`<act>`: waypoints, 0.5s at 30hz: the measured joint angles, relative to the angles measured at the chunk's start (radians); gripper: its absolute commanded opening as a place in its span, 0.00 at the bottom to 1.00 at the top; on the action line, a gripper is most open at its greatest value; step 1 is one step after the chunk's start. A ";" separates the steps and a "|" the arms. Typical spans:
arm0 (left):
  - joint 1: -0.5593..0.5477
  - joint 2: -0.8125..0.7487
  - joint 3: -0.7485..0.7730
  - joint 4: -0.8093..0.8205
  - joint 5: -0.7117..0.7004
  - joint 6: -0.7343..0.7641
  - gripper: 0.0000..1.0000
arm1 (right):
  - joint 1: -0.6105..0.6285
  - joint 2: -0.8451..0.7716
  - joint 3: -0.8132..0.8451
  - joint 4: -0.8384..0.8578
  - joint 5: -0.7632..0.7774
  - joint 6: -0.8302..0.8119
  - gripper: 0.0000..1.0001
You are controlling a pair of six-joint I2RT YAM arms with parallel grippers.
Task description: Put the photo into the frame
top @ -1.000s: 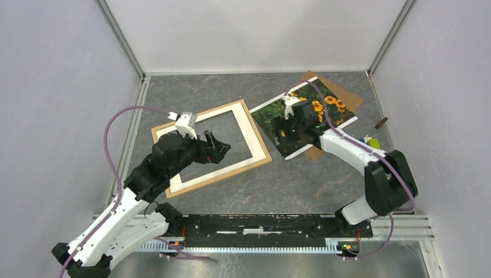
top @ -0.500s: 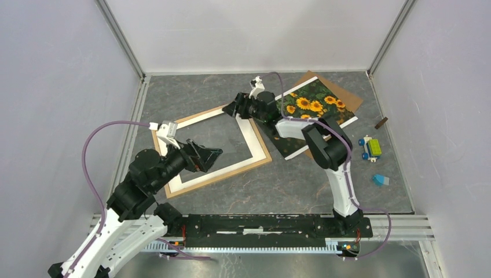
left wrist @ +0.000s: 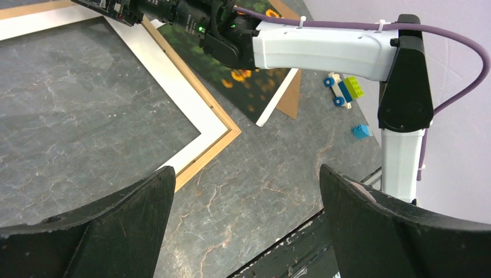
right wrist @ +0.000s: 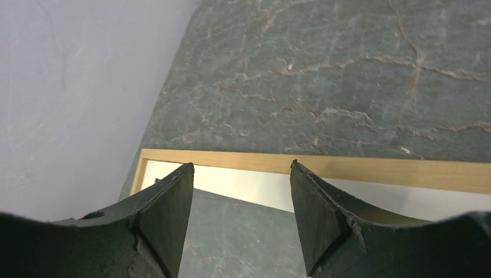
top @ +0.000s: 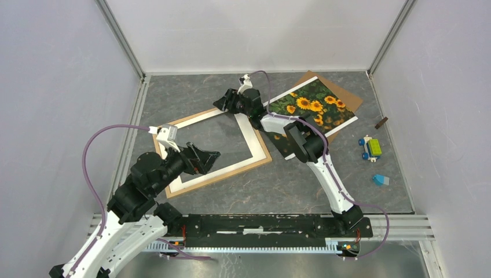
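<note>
The photo (top: pixel 312 107), sunflowers on dark green, lies flat at the back right on a brown backing board (top: pixel 349 96). It also shows in the left wrist view (left wrist: pixel 246 81). The frame (top: pixel 231 172), thin light wood with a white mat (top: pixel 259 149) inside, lies flat left of centre, apart from the photo. It shows in both wrist views (left wrist: pixel 217 147) (right wrist: pixel 347 165). My right gripper (top: pixel 219 105) is open and empty over the frame's far edge (right wrist: pixel 240 165). My left gripper (top: pixel 211 159) is open and empty above the frame's opening.
A small toy car (top: pixel 370 147) and a blue block (top: pixel 380 180) lie on the right of the table, with a small brown piece (top: pixel 381 122) near the right wall. Walls close in the left, back and right sides.
My right arm has swung left, from above the photo to the frame's far edge. My left arm has drawn back a little toward the near left. Photo and frame have not moved.
</note>
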 measured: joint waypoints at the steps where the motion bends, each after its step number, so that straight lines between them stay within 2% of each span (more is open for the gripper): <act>1: 0.000 0.000 -0.005 -0.002 -0.002 0.000 1.00 | 0.000 0.008 0.002 -0.004 0.002 -0.001 0.66; 15: 0.000 0.010 -0.006 -0.006 -0.002 0.000 1.00 | 0.008 0.034 0.001 -0.014 0.023 -0.027 0.64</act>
